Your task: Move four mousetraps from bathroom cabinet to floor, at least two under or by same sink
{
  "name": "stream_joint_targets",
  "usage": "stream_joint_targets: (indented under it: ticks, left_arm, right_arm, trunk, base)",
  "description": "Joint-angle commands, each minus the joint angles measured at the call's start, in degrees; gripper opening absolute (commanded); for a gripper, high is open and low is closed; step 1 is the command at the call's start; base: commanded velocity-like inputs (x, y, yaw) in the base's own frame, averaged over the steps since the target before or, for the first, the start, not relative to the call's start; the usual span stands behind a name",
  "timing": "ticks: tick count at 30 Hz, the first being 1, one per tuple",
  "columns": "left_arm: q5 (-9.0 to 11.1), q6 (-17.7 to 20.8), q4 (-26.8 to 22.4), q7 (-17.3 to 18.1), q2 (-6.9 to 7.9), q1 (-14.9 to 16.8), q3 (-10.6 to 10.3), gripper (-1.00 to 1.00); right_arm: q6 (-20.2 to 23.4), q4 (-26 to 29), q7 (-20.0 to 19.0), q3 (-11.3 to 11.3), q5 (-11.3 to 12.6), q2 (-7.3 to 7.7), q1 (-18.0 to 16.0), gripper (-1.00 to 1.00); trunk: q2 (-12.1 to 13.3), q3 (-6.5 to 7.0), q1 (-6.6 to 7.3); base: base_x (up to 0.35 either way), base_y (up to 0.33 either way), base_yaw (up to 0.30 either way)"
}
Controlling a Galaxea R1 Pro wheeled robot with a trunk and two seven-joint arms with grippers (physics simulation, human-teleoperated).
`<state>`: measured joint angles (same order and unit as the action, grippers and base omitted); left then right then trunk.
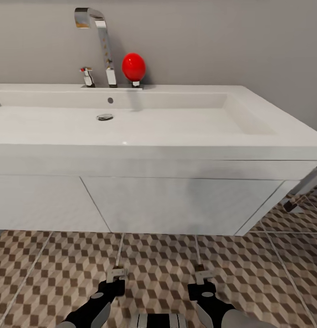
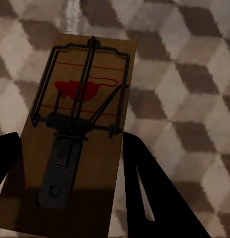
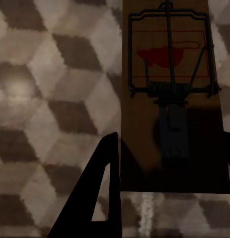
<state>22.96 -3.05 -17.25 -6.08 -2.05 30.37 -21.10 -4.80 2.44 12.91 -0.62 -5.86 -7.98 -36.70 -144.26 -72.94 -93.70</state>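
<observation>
Your two arms reached low over the bathroom floor (image 1: pixel 158 269) below the sink (image 1: pixel 144 132). Your left end effector (image 2: pixel 70 193) pinched a mousetrap (image 2: pixel 80 134) above the tiles. Your right end effector (image 3: pixel 169 198) pinched another mousetrap (image 3: pixel 169 99).

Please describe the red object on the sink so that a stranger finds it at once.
Find the wide white rectangular sink against the grey wall. On its back ledge stands a tall angular chrome tap; beside it sits the glossy red egg-shaped object on a short chrome stem. It is the only coloured thing among white and chrome.
</observation>
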Motion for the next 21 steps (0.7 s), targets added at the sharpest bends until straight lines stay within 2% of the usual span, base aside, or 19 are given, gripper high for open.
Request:
stream_joint_targets:
  ticks: [1, 5, 21]
  left_arm:
    - [0.2, -0.2, 0.0, -0.5, 0.04, 0.0, -0.5, -1.0]
    - [0.2, -0.3, 0.0, -0.5, 0.1, 0.0, -0.5, -1.0]
    - [0.2, -0.4, 0.0, -0.5, 0.11, 0.0, -0.4, -1.0]
  right_arm:
    - [0.0, -0.1, 0.3, 0.0, -0.5, -0.02, 0.0, -1.0]
    - [0.0, -0.1, 0.3, -0.1, -0.6, -0.02, 0.0, -1.0]
    - [0.0, -0.1, 0.3, -0.1, -0.6, -0.02, 0.0, -1.0]
  trunk:
    - [0.0, -0.27, -0.01]
    - [-0.1, -1.15, -0.11]
    - [-0.1, -1.15, -0.11]
  base:
    - [0.0, 0.0, 0.0]
    - [0.0, 0.0, 0.0]
    - [0.0, 0.0, 0.0]
